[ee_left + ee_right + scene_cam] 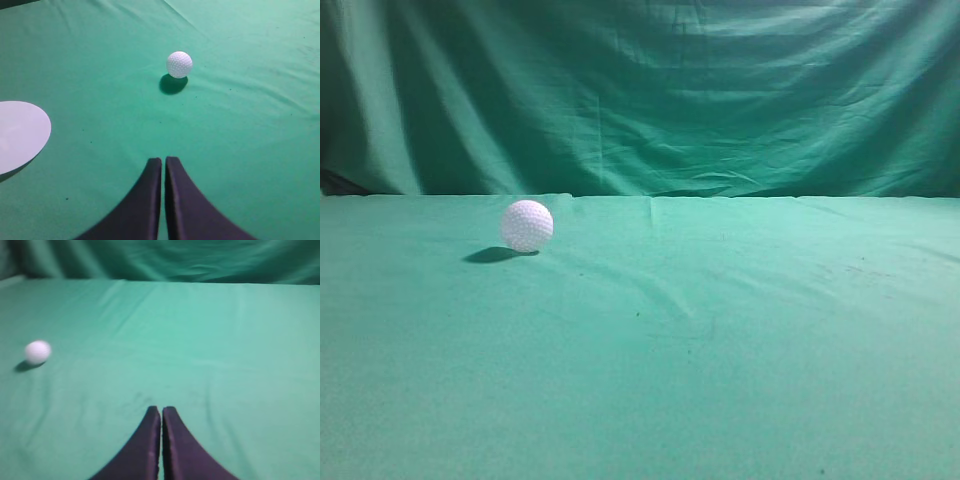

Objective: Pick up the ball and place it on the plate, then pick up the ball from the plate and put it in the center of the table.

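The white dimpled ball (527,225) rests on the teal-green table (720,340), left of the middle. It also shows in the left wrist view (179,64) and in the right wrist view (37,352). A pale plate (20,134) lies on the cloth at the left edge of the left wrist view, empty. My left gripper (163,160) is shut and empty, well short of the ball. My right gripper (161,410) is shut and empty, far to the right of the ball. Neither gripper shows in the exterior view.
A draped green backdrop curtain (650,90) hangs behind the table's far edge. The cloth has shallow wrinkles and a few dark specks.
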You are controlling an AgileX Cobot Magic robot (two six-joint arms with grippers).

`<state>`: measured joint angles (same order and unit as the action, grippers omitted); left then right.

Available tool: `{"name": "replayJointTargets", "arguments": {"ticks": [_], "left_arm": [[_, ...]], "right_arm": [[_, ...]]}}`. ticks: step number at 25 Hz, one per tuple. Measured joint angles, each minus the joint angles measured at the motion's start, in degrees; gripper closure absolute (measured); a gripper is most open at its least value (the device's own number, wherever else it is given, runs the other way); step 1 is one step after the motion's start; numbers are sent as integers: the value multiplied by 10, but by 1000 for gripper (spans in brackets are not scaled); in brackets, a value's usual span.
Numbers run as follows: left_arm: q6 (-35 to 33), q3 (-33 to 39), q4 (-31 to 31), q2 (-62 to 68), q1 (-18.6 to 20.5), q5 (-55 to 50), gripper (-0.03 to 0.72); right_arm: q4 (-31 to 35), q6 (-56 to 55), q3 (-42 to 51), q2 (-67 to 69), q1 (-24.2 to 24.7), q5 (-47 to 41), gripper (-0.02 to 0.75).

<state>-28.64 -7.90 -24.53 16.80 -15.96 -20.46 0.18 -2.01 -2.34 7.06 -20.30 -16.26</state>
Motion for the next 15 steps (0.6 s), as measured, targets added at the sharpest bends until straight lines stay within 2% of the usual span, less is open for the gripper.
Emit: {"name": "replayJointTargets", "arguments": {"ticks": [3,6,15], "left_arm": [[0,0,0,0,0,0,688],[0,0,0,0,0,0,688],[0,0,-1,0,0,0,688]], "right_arm": [[21,0,34,-35,63,20,738],[25,-1,39,-66,95,13,738],[14,14,40,-75,117,-52,738]]}}
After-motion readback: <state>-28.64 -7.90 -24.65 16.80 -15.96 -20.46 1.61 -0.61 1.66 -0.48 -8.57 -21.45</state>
